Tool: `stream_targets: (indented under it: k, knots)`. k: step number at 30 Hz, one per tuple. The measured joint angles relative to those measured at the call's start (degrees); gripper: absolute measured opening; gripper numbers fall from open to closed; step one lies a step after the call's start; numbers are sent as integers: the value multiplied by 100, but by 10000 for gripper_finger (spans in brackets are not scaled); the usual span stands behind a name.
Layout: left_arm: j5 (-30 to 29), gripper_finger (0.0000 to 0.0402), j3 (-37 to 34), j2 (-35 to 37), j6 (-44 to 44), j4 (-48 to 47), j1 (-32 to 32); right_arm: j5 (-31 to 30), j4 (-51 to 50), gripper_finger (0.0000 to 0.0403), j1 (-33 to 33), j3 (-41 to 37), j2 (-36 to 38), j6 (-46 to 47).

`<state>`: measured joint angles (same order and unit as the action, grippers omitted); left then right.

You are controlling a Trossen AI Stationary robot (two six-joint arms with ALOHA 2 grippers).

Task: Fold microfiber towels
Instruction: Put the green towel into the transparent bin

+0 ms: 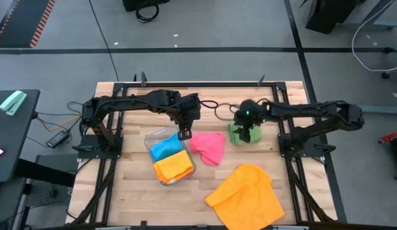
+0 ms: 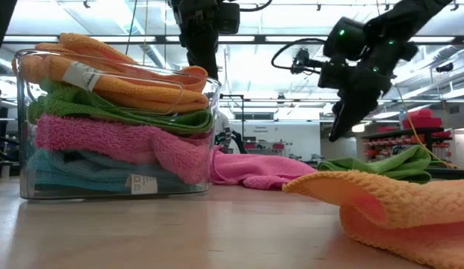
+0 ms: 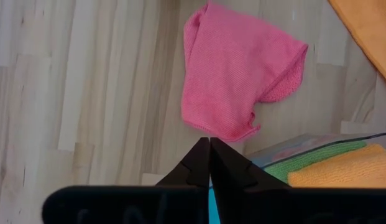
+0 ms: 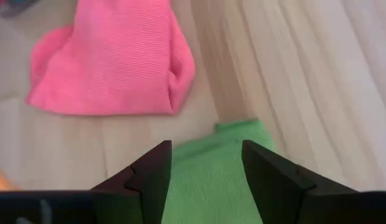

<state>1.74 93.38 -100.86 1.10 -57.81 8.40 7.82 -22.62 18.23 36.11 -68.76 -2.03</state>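
Observation:
A crumpled pink towel (image 1: 208, 147) lies on the wooden table near its middle; it also shows in the left wrist view (image 3: 233, 81) and the right wrist view (image 4: 112, 62). A green towel (image 1: 240, 135) lies bunched to its right. A large orange towel (image 1: 246, 195) lies loosely folded near the front edge. My left gripper (image 3: 209, 140) is shut and empty, above the table between the pink towel and the clear tray. My right gripper (image 4: 205, 149) is open and hangs over the green towel (image 4: 211, 180), apart from it in the low view (image 2: 338, 133).
A clear plastic tray (image 1: 161, 142) at the centre left holds folded towels, stacked orange, green, pink and blue in the low view (image 2: 22, 164). Bare wood lies at the front left and far right. A black rail runs along the table's far edge.

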Motion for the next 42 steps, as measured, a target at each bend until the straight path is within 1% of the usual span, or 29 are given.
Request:
stream_targets:
  k: [4, 7, 9, 12, 15, 18, 21, 24, 27, 31, 32, 36, 42]
  knots:
    - [0, 18, -2, 0, 73, 20, 0, 1129, -988, 187, 1062, 403, -261, 32]
    - [2, 23, 0, 0, 109, 29, 0, 1455, -1518, 180, 1747, 672, -590, -6]
    - [1, 26, -1, 0, 151, 52, 0, 1657, -1827, 182, 2083, 870, -853, -173]
    - [0, 28, -2, 0, 292, 51, 0, 1722, -2290, 197, 2307, 1218, -1295, -513]
    - [0, 24, -1, 0, 302, 51, -2, 1622, -2642, 223, 2364, 1574, -1783, -788]
    - [0, 19, -1, 0, 304, 51, 0, 1288, -3045, 253, 2364, 1897, -2311, -1023]
    - [0, 17, -1, 0, 302, 51, -2, 1100, -3506, 280, 2364, 2143, -2793, -1426]
    - [0, 20, -1, 0, 299, 51, 0, 1047, -3800, 295, 2363, 2290, -3103, -1904]
    - [0, 25, -2, 0, 299, 51, 0, 1054, -3958, 295, 2361, 2317, -3319, -2255]
    - [0, 29, 0, 0, 298, 49, 0, 1427, -4028, 283, 2335, 2251, -3535, -2392]
    - [0, 29, -2, 0, 298, 49, 0, 1440, -4024, 280, 2306, 2250, -3570, -2414]
    - [0, 24, 0, 0, 298, 49, -1, 1491, -3990, 273, 2088, 2243, -3617, -2524]
    - [1, 16, -2, 0, 302, 47, 0, 1931, -3726, 272, 1700, 2232, -3625, -2519]
